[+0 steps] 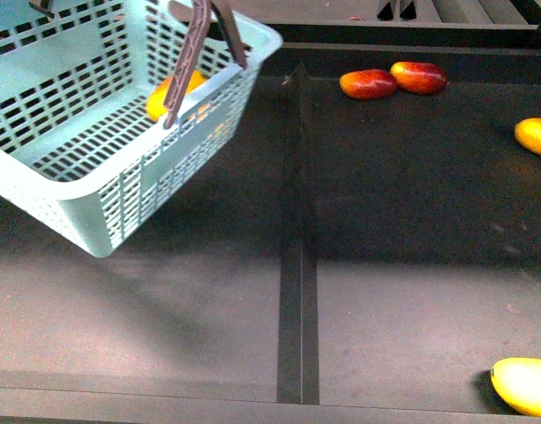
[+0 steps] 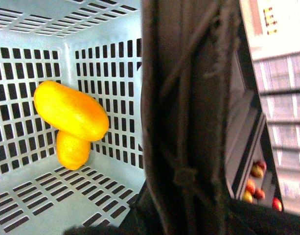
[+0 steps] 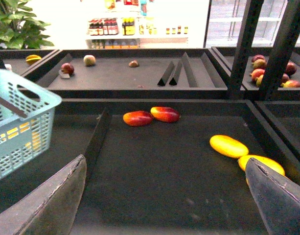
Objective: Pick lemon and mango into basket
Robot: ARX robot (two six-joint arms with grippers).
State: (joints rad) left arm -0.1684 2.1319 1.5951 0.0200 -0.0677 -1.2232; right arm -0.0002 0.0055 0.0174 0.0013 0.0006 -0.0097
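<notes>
Two red-and-yellow mangoes (image 1: 394, 81) lie touching, with yellow mangoes (image 1: 536, 136) well apart on the dark shelf (image 1: 411, 221)

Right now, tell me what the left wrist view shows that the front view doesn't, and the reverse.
Only the left wrist view shows two yellow-orange fruits inside the basket: the longer mango lying across a smaller yellow fruit against a slotted wall. A dark ribbed part, seemingly the handle, fills the middle.

Only the front view shows the basket hanging tilted above the dark shelf, two red-and-yellow mangoes at the back, and two yellow fruits at the right edge, one far and one near.

Both show the teal basket with orange fruit inside.
</notes>
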